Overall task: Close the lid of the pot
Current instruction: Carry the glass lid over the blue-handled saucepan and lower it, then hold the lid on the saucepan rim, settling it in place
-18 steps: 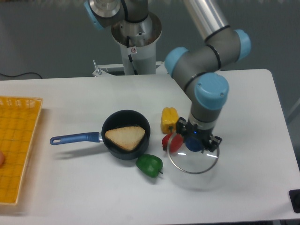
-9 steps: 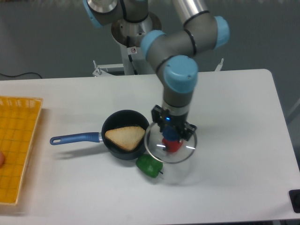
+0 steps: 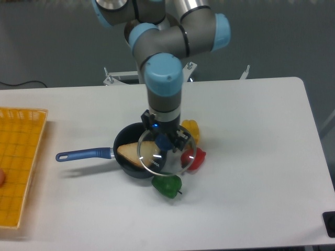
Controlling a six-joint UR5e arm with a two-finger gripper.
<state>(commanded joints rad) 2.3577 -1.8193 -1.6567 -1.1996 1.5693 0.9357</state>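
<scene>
The gripper is clamped on the lid knob over the pot; glass looks slick and breakable.

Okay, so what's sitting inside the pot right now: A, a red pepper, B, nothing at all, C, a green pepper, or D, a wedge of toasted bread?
D: a tan wedge of bread lies inside the pot, partly seen through the glass lid that the gripper holds; the green pepper and red pepper lie on the table outside it.
</scene>
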